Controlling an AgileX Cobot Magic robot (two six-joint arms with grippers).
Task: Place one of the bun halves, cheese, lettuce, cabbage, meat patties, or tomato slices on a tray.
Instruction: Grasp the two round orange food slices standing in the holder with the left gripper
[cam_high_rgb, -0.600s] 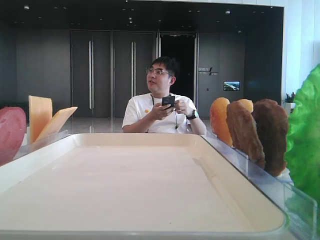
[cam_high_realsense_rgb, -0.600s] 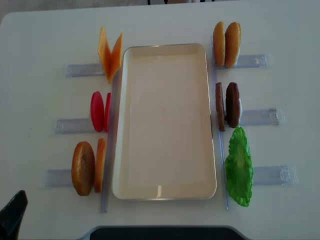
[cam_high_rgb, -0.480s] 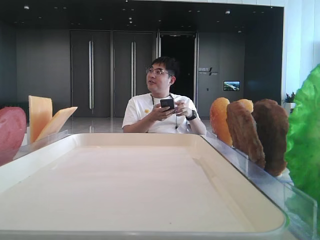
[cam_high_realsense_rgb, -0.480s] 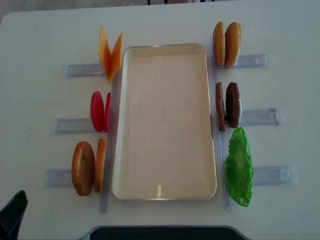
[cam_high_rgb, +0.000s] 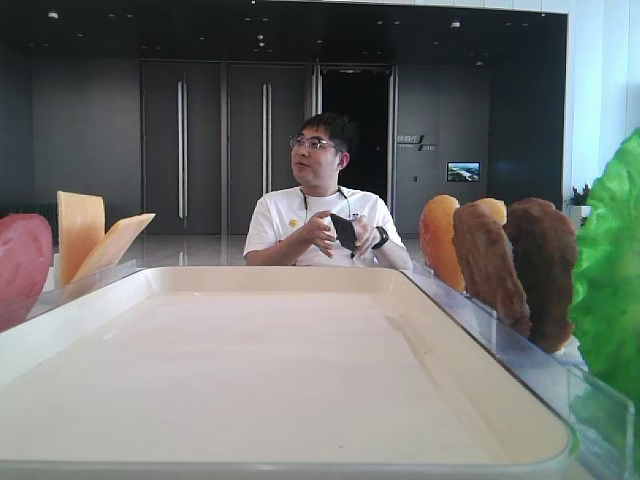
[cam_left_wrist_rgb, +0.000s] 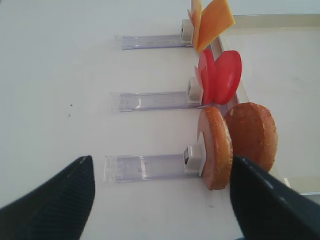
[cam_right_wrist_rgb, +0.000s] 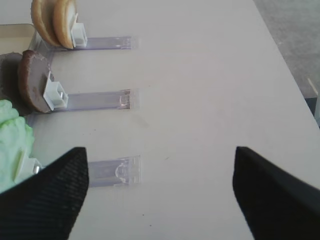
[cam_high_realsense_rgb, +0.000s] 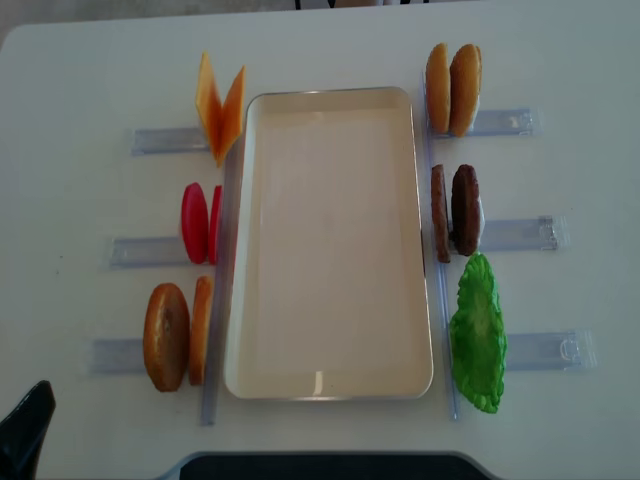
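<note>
My left claw (cam_left_wrist_rgb: 160, 200) hangs with its two dark fingers (cam_left_wrist_rgb: 55, 200) spread wide apart, nothing between them, above bare white table (cam_left_wrist_rgb: 60, 65). Ahead and to the right at one to two o'clock from it, two bun halves (cam_left_wrist_rgb: 237, 142) stand on edge in a clear plastic rack (cam_left_wrist_rgb: 150, 167). Beyond them at one o'clock stand two red tomato slices (cam_left_wrist_rgb: 220, 75), and farther still, two orange cheese (cam_left_wrist_rgb: 210, 20) squares lean apart in a V.

My right claw (cam_right_wrist_rgb: 160, 195) is also spread wide and holds nothing, over open table. At ten o'clock from it the green lettuce (cam_right_wrist_rgb: 12, 145) leaf stands upright in its rack; past that, at eleven o'clock, two dark meat patties (cam_right_wrist_rgb: 30, 80) stand on edge, and beyond them a second pair of bun halves.

From overhead, the cream tray (cam_high_realsense_rgb: 330, 385) lies lengthwise in the middle of the table with no food on it. Cheese, tomato and buns line its nine o'clock side; buns, patties and lettuce line its three o'clock side. Only a dark tip of my left claw shows at the seven o'clock corner.

In the low view across the tray, a seated man (cam_high_rgb: 315, 215) in a white shirt and glasses holds a dark phone at twelve o'clock.
</note>
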